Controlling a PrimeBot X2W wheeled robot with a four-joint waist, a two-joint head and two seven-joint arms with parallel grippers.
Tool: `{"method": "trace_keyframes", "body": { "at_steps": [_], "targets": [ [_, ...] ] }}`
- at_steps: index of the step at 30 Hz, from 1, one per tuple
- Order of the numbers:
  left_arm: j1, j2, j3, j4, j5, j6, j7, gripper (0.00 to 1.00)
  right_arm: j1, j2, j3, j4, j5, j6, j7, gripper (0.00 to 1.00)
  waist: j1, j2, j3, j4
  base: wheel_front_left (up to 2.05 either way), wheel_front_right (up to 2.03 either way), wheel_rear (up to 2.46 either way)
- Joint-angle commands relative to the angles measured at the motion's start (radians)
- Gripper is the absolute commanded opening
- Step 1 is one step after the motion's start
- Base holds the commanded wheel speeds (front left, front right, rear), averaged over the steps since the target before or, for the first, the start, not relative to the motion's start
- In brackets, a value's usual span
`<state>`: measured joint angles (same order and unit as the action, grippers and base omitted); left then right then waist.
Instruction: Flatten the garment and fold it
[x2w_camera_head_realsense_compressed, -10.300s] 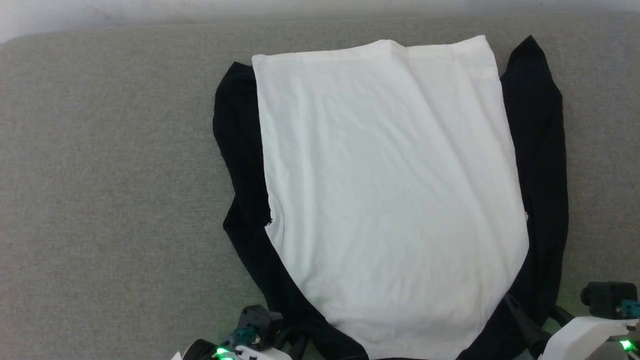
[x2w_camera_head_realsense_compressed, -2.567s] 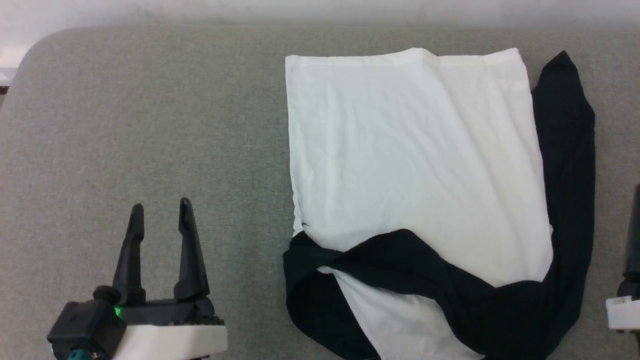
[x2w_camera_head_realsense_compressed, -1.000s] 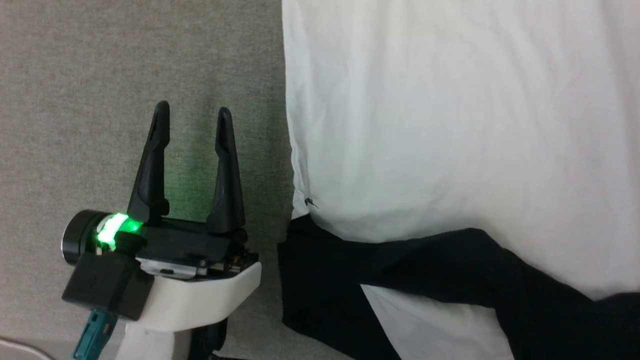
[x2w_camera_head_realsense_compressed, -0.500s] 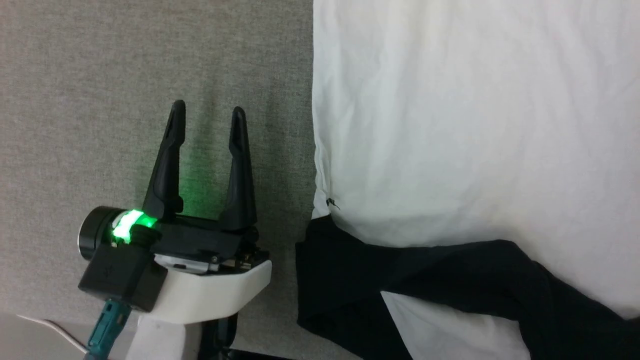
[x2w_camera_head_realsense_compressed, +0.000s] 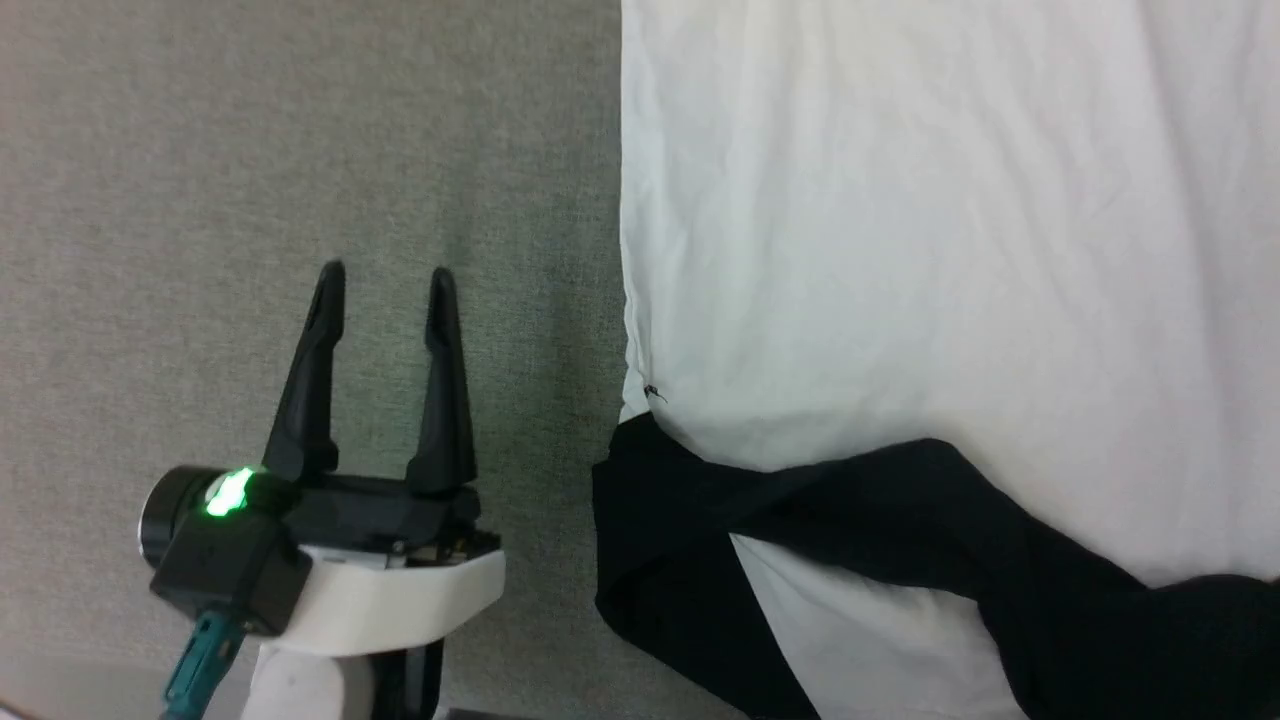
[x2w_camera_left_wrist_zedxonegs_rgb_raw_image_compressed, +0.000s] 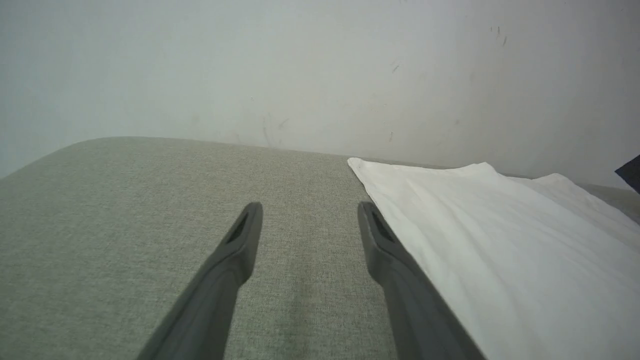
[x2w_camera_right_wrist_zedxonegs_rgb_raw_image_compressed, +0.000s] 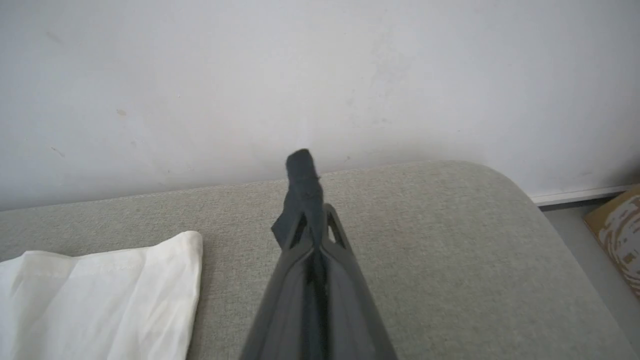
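The garment lies flat on the grey surface, its white body (x2w_camera_head_realsense_compressed: 900, 250) spread out and one black sleeve (x2w_camera_head_realsense_compressed: 850, 510) folded across the near part. My left gripper (x2w_camera_head_realsense_compressed: 385, 285) stands open over bare surface just left of the garment's edge, touching nothing. In the left wrist view its fingers (x2w_camera_left_wrist_zedxonegs_rgb_raw_image_compressed: 310, 207) are apart beside the white body (x2w_camera_left_wrist_zedxonegs_rgb_raw_image_compressed: 500, 240). My right gripper (x2w_camera_right_wrist_zedxonegs_rgb_raw_image_compressed: 314, 222) is shut on a tip of black sleeve fabric (x2w_camera_right_wrist_zedxonegs_rgb_raw_image_compressed: 302, 175) that sticks out past its fingertips. The white body's far corner (x2w_camera_right_wrist_zedxonegs_rgb_raw_image_compressed: 125, 285) lies to its left.
The grey fabric surface (x2w_camera_head_realsense_compressed: 250, 150) runs bare to the left of the garment. A pale wall (x2w_camera_left_wrist_zedxonegs_rgb_raw_image_compressed: 300, 75) rises behind its far edge. In the right wrist view the surface's rounded corner (x2w_camera_right_wrist_zedxonegs_rgb_raw_image_compressed: 500, 175) drops to the floor, where a cardboard box (x2w_camera_right_wrist_zedxonegs_rgb_raw_image_compressed: 620, 230) stands.
My left gripper has drawn back toward me a little beside the garment, still open. My right gripper has shut. The head camera has shifted slightly.
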<state>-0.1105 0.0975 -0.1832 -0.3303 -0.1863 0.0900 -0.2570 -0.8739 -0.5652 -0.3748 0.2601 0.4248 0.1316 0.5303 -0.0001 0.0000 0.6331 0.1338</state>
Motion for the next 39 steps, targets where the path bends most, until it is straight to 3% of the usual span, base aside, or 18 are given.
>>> {"method": "trace_keyframes", "body": {
  "at_steps": [1,12,21,29,39],
  "targets": [
    [0.024,0.009,0.014,0.003,-0.008,-0.001,-0.005,1.00,0.035,-0.007,-0.021,-0.003,0.013,-0.001,-0.019,0.00,0.0001,0.0000,-0.129,-0.033,0.00,0.00,0.00],
    [0.161,0.043,0.066,-0.038,-0.049,0.014,0.016,1.00,0.326,-0.016,-0.299,-0.034,0.078,-0.001,-0.080,0.00,0.0001,0.0000,-0.303,-0.064,0.00,0.00,0.00],
    [0.226,0.055,0.086,-0.061,-0.065,0.029,0.037,1.00,0.503,0.052,-0.428,-0.061,0.067,-0.001,-0.101,0.00,0.0001,0.0000,-0.376,-0.090,0.00,0.00,0.00],
    [0.243,0.061,0.083,-0.063,-0.073,0.032,0.053,1.00,0.548,0.098,-0.363,-0.163,0.091,-0.001,-0.111,0.00,0.0001,0.0000,-0.434,-0.093,0.00,0.00,0.00],
    [0.278,0.069,0.087,-0.081,-0.084,0.041,0.070,1.00,0.533,0.164,-0.129,-0.452,0.165,-0.001,-0.039,0.00,0.0001,0.0000,-0.479,-0.076,0.00,0.00,0.00]
  ]
}}
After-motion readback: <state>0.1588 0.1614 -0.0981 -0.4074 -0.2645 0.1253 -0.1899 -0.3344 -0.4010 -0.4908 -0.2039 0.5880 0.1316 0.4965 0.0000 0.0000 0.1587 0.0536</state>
